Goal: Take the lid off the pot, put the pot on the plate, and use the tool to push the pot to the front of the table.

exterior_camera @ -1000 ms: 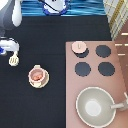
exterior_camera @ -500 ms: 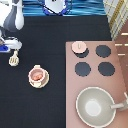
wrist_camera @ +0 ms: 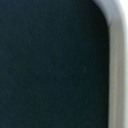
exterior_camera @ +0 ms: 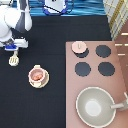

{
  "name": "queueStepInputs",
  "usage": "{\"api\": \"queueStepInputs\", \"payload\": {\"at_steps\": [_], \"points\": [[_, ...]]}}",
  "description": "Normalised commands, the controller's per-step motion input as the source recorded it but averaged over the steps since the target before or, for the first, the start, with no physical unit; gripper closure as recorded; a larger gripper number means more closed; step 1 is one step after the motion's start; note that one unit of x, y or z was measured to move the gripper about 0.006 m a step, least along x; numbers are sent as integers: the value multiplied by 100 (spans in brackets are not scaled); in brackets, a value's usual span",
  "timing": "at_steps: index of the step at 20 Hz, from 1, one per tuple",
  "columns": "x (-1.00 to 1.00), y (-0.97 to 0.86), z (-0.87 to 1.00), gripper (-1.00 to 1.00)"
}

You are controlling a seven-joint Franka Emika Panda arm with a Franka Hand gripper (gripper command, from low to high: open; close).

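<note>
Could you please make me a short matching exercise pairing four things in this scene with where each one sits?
Things:
1. small pale-pink lid
2. small pinkish-tan pot
3. cream-beige spatula tool
4. large grey sink basin

Places:
A. on the cream plate, on the black tabletop
B. exterior view's bottom right
C. on the brown stove panel's upper-left burner
D. exterior view's left edge, just below the gripper

Pairs: 1-C, 2-A, 3-D, 4-B

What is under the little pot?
The pot sits on the cream plate, whose rim peeks out around it. The plate's middle is covered. The lid lies on a burner. The end effector hangs above the tool.
</note>
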Motion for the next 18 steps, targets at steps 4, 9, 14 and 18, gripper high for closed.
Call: {"api": "queueStepInputs", "payload": {"at_steps": [4,9,14,18], "points": [[-52,-61,-16,-100],[-47,-51,-19,100],[-4,-13,-17,100],[17,14,-7,100]]}}
